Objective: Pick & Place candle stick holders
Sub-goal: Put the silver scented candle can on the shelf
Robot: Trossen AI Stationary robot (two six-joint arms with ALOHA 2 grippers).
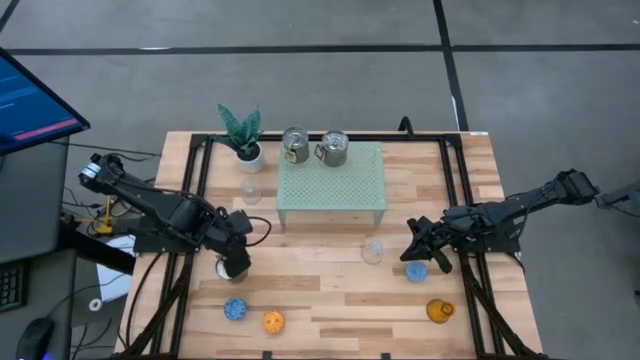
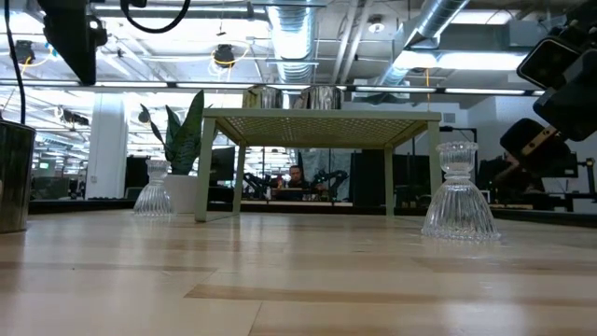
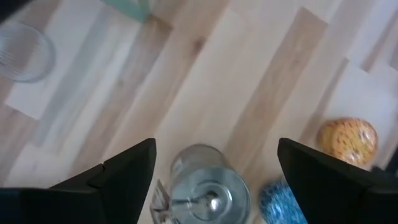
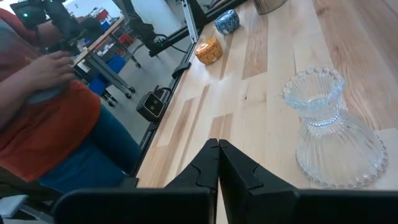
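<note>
My left gripper [image 1: 233, 262] [image 3: 216, 149] hangs open, pointing steeply down over a shiny silver candle stick holder [image 3: 202, 190] [image 1: 226, 270] that stands upright on the table. Its fingers are on either side of the holder and above it, touching nothing. Two more silver holders [image 1: 295, 145] [image 1: 333, 149] stand on the pale green perforated stand [image 1: 345, 190]. My right gripper [image 1: 415, 247] [image 4: 217, 163] waits shut at the right, near a clear glass holder [image 4: 329, 130] [image 1: 373, 250] and a blue one [image 1: 416, 271].
A blue holder [image 1: 236, 310] and an orange one [image 1: 273, 321] sit near the front edge, an amber one [image 1: 439, 311] at front right. A second clear glass holder [image 1: 250, 190] stands by the potted plant [image 1: 242, 135]. A person [image 4: 43, 106] sits beyond the table's edge.
</note>
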